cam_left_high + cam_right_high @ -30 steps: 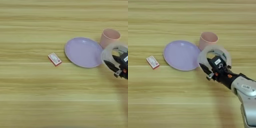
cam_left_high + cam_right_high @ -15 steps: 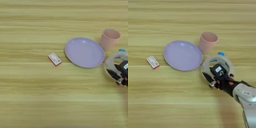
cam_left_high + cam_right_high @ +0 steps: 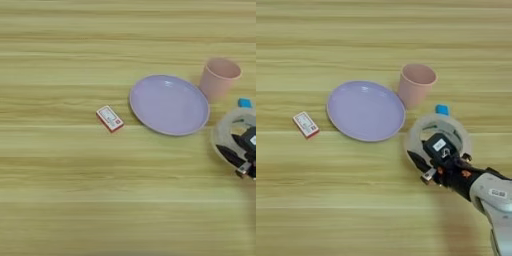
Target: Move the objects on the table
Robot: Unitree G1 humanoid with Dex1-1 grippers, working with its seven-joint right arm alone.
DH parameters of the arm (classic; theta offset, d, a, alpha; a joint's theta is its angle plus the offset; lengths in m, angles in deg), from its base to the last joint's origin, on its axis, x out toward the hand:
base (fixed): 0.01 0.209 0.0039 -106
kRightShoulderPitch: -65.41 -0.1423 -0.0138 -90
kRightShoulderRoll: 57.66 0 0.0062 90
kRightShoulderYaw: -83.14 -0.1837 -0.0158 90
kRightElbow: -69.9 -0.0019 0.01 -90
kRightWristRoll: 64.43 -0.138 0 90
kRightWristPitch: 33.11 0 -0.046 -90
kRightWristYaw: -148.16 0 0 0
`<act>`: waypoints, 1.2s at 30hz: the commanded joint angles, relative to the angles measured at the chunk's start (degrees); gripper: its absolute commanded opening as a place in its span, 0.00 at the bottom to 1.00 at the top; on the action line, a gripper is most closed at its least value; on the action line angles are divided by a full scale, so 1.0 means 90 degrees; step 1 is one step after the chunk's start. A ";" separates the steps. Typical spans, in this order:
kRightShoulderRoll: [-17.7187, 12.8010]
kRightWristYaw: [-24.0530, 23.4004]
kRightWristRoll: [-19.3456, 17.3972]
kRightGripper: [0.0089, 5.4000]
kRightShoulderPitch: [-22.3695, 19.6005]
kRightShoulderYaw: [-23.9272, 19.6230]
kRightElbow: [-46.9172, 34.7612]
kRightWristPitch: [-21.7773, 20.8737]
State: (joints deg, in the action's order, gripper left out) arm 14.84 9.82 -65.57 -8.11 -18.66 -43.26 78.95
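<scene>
Right side was crowded by plate (image 3: pixel 366 111), cup (image 3: pixel 415 84), blue block (image 3: pixel 442 109) and tape roll (image 3: pixel 438 141); left was blocked only by small box (image 3: pixel 305 124).

The gripper (image 3: pixel 428 162) has drawn the tape roll (image 3: pixel 437 137) down toward lower right, away from the cup (image 3: pixel 415 84), uncovering the blue block (image 3: pixel 442 109).

A round purple plate (image 3: pixel 169 104) lies on the wooden table (image 3: pixel 60 190). A pink cup (image 3: pixel 218 78) stands just beside the plate at its upper right, a small red and white box (image 3: pixel 109 118) lies to the plate's left, and a tiny blue block (image 3: pixel 244 103) sits to the plate's right, past the cup. Lower right of the plate, at the picture's edge, is a clear tape roll (image 3: pixel 231 137), and the black gripper (image 3: pixel 239 153) has one finger on the near side of the roll's wall and its black body in the hole.
</scene>
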 commanded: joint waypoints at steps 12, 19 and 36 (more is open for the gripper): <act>-0.0187 -0.0181 0.0101 0.27 -0.0323 0.0224 0.0174 -0.0321; -0.0151 -0.0231 0.0132 0.39 -0.0438 0.0294 0.0386 -0.0390; -0.0120 -0.0195 -0.0335 0.75 -0.0528 -0.0025 0.0305 -0.0649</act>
State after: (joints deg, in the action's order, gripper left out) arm 15.14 8.90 -67.03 -10.44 -16.35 -37.99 75.21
